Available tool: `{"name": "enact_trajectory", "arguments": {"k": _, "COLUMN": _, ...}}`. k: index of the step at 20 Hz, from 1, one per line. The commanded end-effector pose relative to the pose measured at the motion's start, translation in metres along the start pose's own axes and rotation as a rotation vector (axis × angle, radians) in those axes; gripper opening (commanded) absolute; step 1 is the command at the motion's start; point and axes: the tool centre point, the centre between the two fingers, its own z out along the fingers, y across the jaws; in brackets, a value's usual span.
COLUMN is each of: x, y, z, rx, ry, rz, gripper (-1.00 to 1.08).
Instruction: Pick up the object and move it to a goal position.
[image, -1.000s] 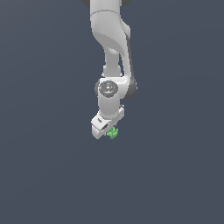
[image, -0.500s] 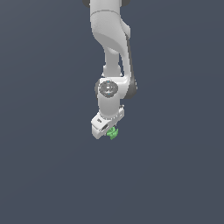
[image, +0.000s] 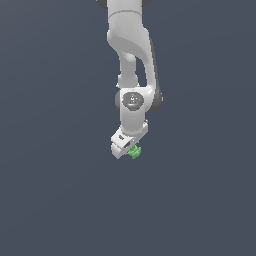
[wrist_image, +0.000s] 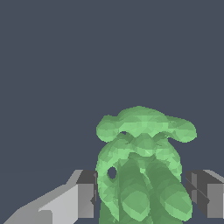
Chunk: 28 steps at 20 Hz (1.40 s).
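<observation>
The object (image: 134, 152) is a tiny bright green knobbly piece, held at the tip of my white gripper (image: 131, 150) in the middle of the exterior view. In the wrist view the object (wrist_image: 142, 166) fills the space between the two grey fingertips (wrist_image: 87, 192), its lobes bulging past them, and the gripper (wrist_image: 144, 192) is shut on it. The arm hangs down from the top of the exterior view. No goal marker shows in either view.
A plain dark grey-blue surface (image: 60, 200) fills the background of both views, with nothing else on it.
The gripper with the green object has drifted very slightly, about where it was. The grip on the object is unchanged.
</observation>
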Motion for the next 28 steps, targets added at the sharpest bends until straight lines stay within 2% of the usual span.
{"name": "enact_trajectory", "arguments": {"k": 1, "x": 0.013, "y": -0.013, "z": -0.002, "rx": 0.000, "ry": 0.001, "rz": -0.002, "gripper": -1.00}}
{"name": "enact_trajectory", "arguments": {"k": 12, "x": 0.105, "y": -0.097, "z": -0.017, "rx": 0.001, "ry": 0.000, "rz": -0.001, "gripper": -1.00}}
{"name": "enact_trajectory", "arguments": {"k": 17, "x": 0.140, "y": -0.128, "z": -0.022, "rx": 0.001, "ry": 0.000, "rz": -0.001, "gripper": -1.00}}
{"name": "enact_trajectory", "arguments": {"k": 22, "x": 0.161, "y": -0.145, "z": -0.025, "rx": 0.001, "ry": -0.001, "rz": -0.001, "gripper": -1.00}}
{"name": "enact_trajectory", "arguments": {"k": 28, "x": 0.167, "y": -0.148, "z": -0.025, "rx": 0.001, "ry": -0.001, "rz": -0.001, "gripper": -1.00}}
